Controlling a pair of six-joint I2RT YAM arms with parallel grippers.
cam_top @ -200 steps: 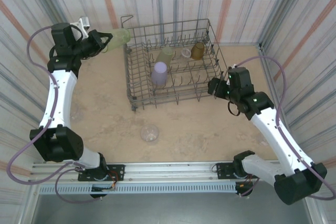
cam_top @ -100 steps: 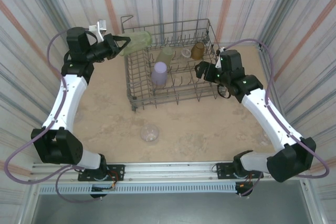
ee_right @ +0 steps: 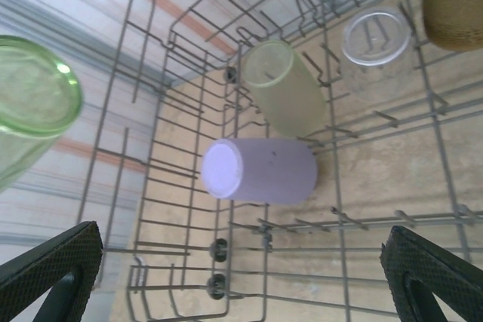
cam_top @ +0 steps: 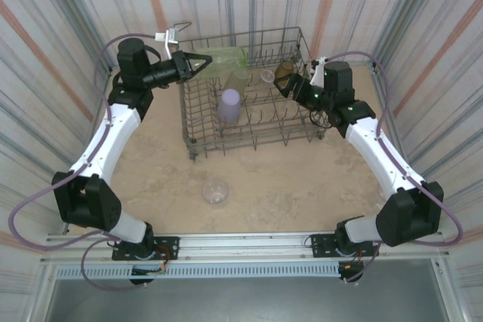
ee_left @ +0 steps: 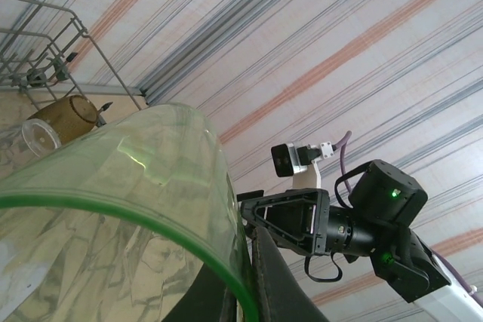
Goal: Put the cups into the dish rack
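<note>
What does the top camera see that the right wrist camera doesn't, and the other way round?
The top view adds a loose clear cup sitting on the table before the dish rack, plus both arms, the left end effector shut on the held yellow-green cup above the rack. The right wrist view adds a close look at the black fingers of the open right end effector. Both share the rack, the held cup and, racked, the lavender cup, amber cup, racked clear cup and second yellow-green cup.

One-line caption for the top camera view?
Left jaws hold a yellow-green cup above the dish rack's far rim; right jaws open near the amber cup.
</note>
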